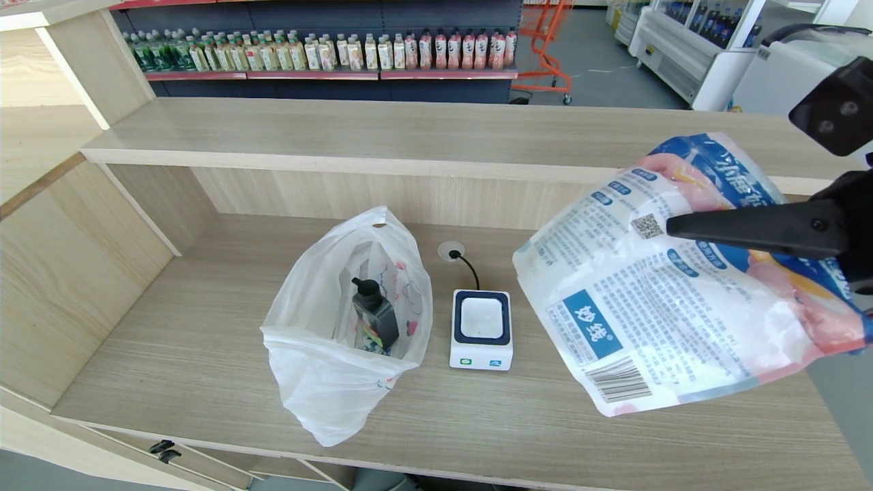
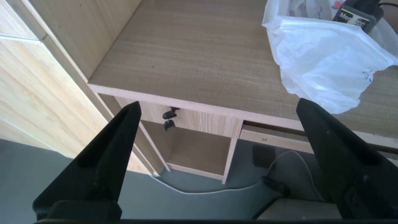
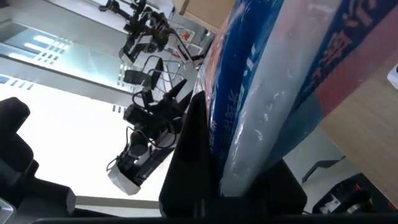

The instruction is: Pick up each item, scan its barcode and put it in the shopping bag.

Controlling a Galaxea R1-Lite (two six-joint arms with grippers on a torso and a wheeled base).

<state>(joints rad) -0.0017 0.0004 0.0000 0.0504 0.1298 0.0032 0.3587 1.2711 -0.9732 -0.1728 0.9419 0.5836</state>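
Head view is showing the right gripper pinching a big soft pouch in the air, above the counter and to the right of the scanner; one dark finger is lying across the printed face and the other is sitting behind it, so the fingers are pressing narrowly on the pouch. The barcode is sitting at the pouch's low corner and is facing up toward the camera, not down at the scanner window; a pass made at this angle is probably going to read nothing, and the pouch would be going into the bag unscanned. The pouch is also hanging floppy from a grip on one side; a quick wrist turn to face the code downward risks setting it swinging or sliding out, and its low corner could be knocking the scanner. The shopping bag is standing just left of the scanner with a black pump bottle inside; its mouth is looking slack, though that is hard to be sure of from here, so the wide pouch could be catching the rim and tipping the bag over. The right arm is holding raised at the right, its finger pointing leftward across the pouch; the left gripper is hovering out in front of the counter's left front corner, fingers spread wide and holding nothing.
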